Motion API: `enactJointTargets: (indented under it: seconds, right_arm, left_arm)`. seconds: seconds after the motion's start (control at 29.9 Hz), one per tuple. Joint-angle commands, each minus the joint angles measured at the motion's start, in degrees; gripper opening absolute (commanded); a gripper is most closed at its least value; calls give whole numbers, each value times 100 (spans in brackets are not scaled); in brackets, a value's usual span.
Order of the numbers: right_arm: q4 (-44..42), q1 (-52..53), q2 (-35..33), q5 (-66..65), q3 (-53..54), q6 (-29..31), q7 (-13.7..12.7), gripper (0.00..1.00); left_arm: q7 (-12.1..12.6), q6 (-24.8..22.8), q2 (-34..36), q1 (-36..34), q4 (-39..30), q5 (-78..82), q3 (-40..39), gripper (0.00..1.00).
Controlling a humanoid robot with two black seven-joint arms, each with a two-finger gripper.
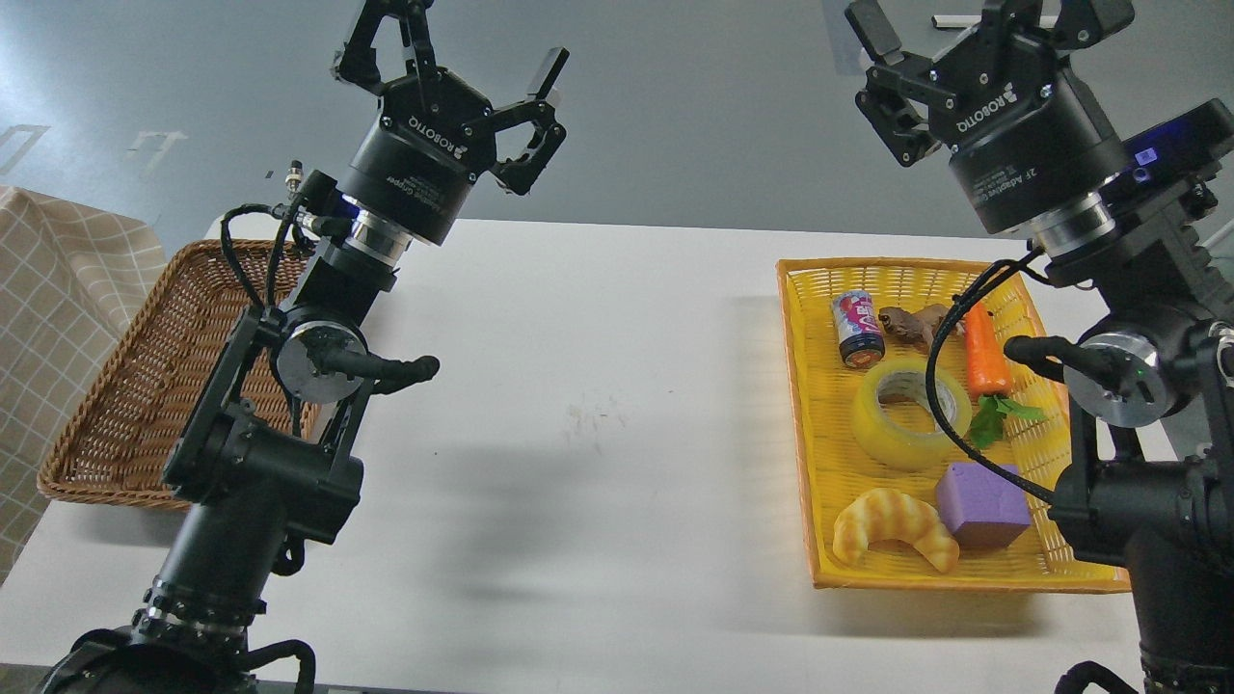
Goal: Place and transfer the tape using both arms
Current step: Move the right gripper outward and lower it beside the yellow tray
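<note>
We read "ROBOTIQ" in white on our left gripper (453,58) body, plus a line ending "Adaptive Gripper" — small. Our right gripper (974,29) body also says "ROBOTIQ", with "2F Adaptive" below. The can (857,329) label print is too blurred to read.

Bright even light, sharp focus, soft arm shadows on table (598,318)

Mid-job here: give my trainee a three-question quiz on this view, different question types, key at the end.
1. True or false: the tape lies in the wicker basket.
2. What lies nearest the tape's front edge? A) croissant B) can C) carrot
3. Fill in: both the left gripper and the right gripper are ____.

Key: 1 false, it is in the yellow tray. 2 A. 3 open, holding nothing.
</note>
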Motion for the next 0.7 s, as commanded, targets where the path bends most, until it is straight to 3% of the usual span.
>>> enactJointTargets:
  seconds: [0.0,0.67]
  right_arm:
    - [20,-42,0,8,5,-23,9,100]
    - [38,-50,0,-10,31,-58,9,99]
  left_arm:
    - [0,11,0,-10,0,-4,2,98]
    - [53,-15,0,-10,0,-4,37,98]
